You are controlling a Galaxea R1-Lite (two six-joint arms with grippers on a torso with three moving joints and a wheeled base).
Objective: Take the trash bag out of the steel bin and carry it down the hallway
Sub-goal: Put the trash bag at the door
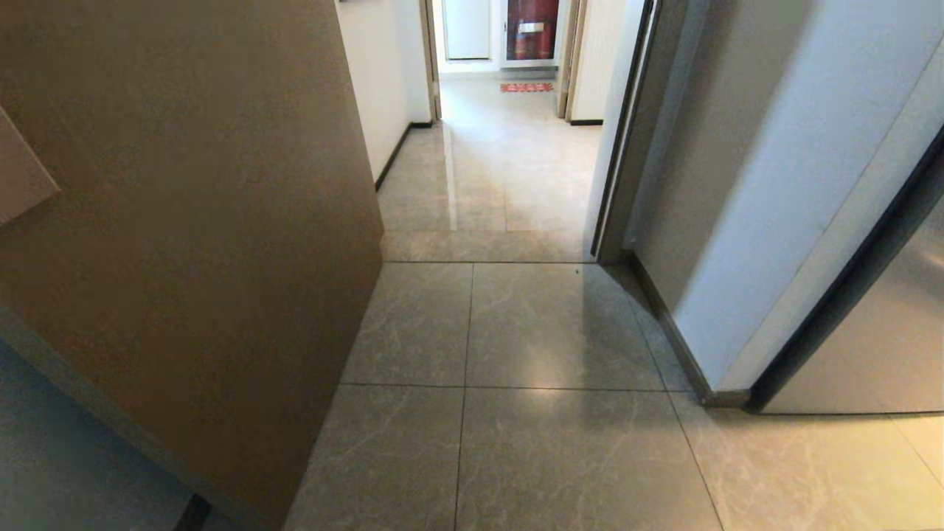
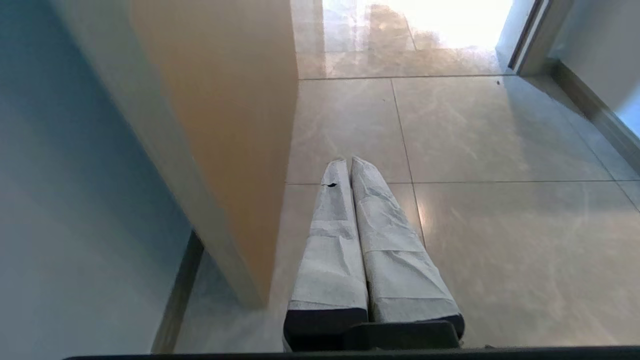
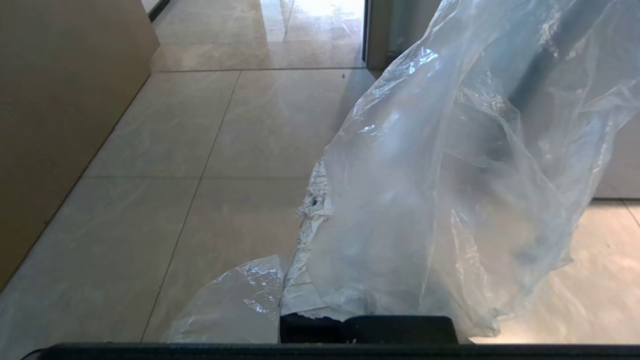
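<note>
The clear, crinkly trash bag (image 3: 450, 175) hangs over my right gripper (image 3: 334, 169) and fills most of the right wrist view. That gripper is shut on the bag. One white-wrapped finger (image 3: 311, 220) shows at the bag's edge; the other is hidden behind the plastic. My left gripper (image 2: 348, 160) is shut and holds nothing, its two white-wrapped fingers pressed together above the floor tiles. The hallway (image 1: 501, 169) runs straight ahead in the head view, with glossy marbled tiles. Neither arm shows in the head view. The steel bin is out of view.
A tall tan panel (image 1: 184, 221) stands close on the left. On the right a white wall corner (image 1: 745, 221) with a dark baseboard and a dark door frame (image 1: 848, 295) juts in. A red mat (image 1: 526, 87) lies at the hallway's far end.
</note>
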